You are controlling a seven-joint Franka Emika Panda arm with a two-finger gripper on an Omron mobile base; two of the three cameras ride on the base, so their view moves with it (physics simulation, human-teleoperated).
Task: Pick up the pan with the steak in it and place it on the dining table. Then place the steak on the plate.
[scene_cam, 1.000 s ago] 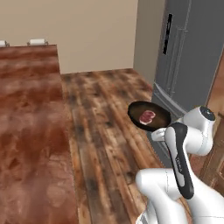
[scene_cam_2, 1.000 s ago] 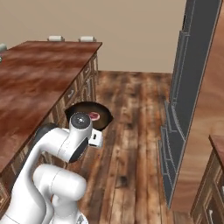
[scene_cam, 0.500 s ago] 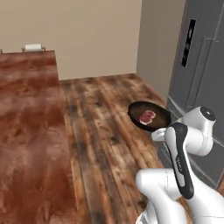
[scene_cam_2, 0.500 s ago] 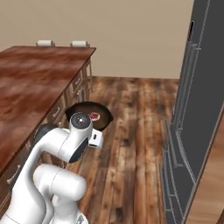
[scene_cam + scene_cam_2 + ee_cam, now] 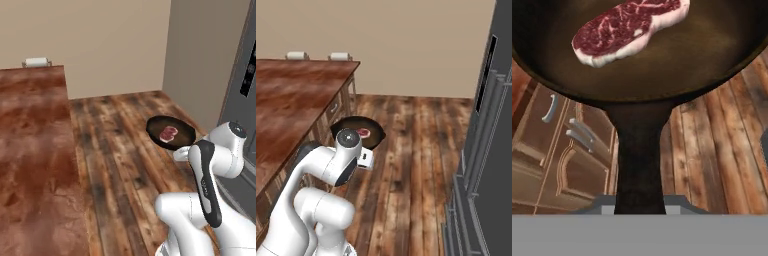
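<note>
The frying pan [image 5: 170,132] with the steak [image 5: 168,132] in it is carried above the wooden floor [image 5: 115,150], its handle pinched by the end effector [image 5: 639,202], while placement on the reddish-brown worktop [image 5: 291,95] and plating remain undone.

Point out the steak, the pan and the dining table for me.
steak [image 5: 627,27], hand view, middle of the meat.
pan [image 5: 712,55], hand view, bare inner floor right of the meat.
dining table [image 5: 291,95], right base view, bare tabletop.

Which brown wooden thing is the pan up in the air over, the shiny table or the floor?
The floor. The pan with the steak hangs over the plank floor, beside the glossy dining table, not above its top.
</note>
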